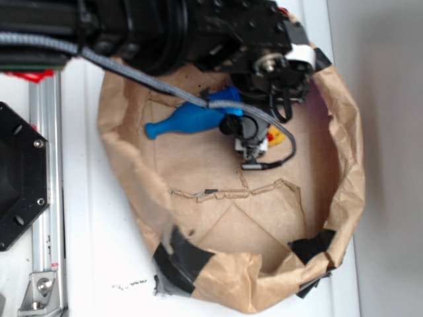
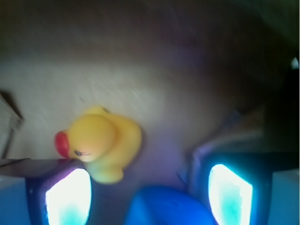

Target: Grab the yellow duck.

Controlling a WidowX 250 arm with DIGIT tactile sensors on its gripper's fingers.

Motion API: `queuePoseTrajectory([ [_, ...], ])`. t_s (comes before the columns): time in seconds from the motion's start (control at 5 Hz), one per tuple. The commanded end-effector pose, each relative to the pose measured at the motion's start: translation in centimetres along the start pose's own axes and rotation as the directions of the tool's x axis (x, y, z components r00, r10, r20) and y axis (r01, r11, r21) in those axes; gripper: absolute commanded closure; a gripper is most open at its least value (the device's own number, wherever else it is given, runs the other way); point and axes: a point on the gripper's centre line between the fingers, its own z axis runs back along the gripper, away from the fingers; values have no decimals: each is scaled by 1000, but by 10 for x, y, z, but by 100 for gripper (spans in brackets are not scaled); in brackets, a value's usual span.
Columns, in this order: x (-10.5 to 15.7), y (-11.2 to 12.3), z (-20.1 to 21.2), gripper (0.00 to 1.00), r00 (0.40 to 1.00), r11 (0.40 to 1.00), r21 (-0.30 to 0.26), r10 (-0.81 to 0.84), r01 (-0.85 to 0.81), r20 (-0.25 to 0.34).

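Pincer [image 2: 149,190] spread apart, clamping nothing. Duck [image 2: 104,143] just above left finger [image 2: 65,197], beside blue toy [image 1: 188,121]. All inside paper bag [image 1: 344,165].

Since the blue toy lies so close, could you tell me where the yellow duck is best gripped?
Grip the yellow duck across its rounded body, probably coming straight down from above. The wrist view shows the hand open, with the duck by one finger and the blue toy between the fingers, so shifting toward the duck first seems wise.

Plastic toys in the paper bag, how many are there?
2: a small yellow rubber duck slightly right of the bag's middle beside the hand, and a long blue bottle-shaped plastic toy left of it. The arm may hide others.
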Motion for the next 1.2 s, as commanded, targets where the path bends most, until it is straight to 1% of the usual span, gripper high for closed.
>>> queuePoseTrajectory([
  [0.0, 13, 7, 1, 96, 1000, 995, 99, -17, 18, -2],
  [0.2, 15, -1, 11, 0, 998, 997, 61, -53, 51, 36],
  [0.4, 17, -10, 21, 0, 996, 998, 31, -55, 53, 64],
  [0.6, 23, -24, 25, 0, 993, 995, 19, -96, 95, 70],
  [0.8, 29, -34, 27, 0, 989, 993, 16, -116, 115, 91],
  [1.0, 37, -38, 17, 0, 989, 993, 3, -121, 122, 80],
])
